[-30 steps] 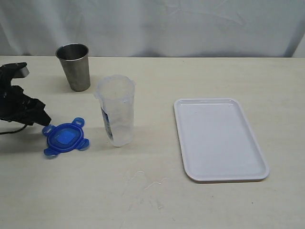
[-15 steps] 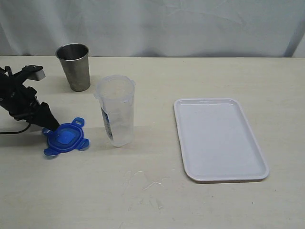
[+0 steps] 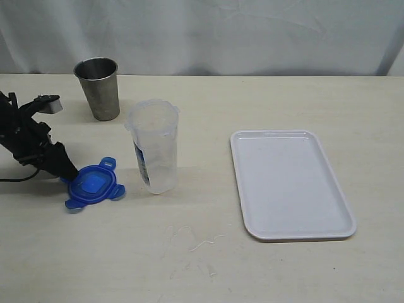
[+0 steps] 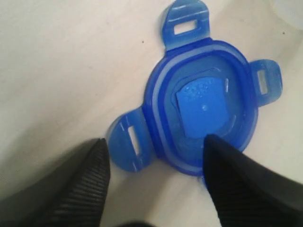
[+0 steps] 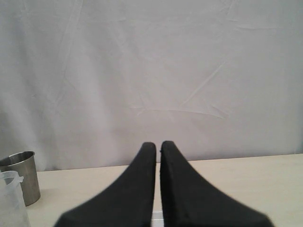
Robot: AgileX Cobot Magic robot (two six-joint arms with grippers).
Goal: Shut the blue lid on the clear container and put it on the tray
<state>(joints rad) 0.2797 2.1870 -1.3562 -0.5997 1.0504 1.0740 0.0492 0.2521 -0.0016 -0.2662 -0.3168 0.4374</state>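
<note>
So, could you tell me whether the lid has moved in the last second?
Yes. The lid has slid slightly right, closer to the container, with the left gripper at its edge.

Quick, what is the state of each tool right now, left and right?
Left tool: open, straddling one flap of the blue lid, not gripping it.
Right tool: closed, holding nothing.

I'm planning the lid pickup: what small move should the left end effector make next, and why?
Probably close on the blue lid: the left end effector is open, its fingers straddling one edge of the lid lying on the table.
</note>
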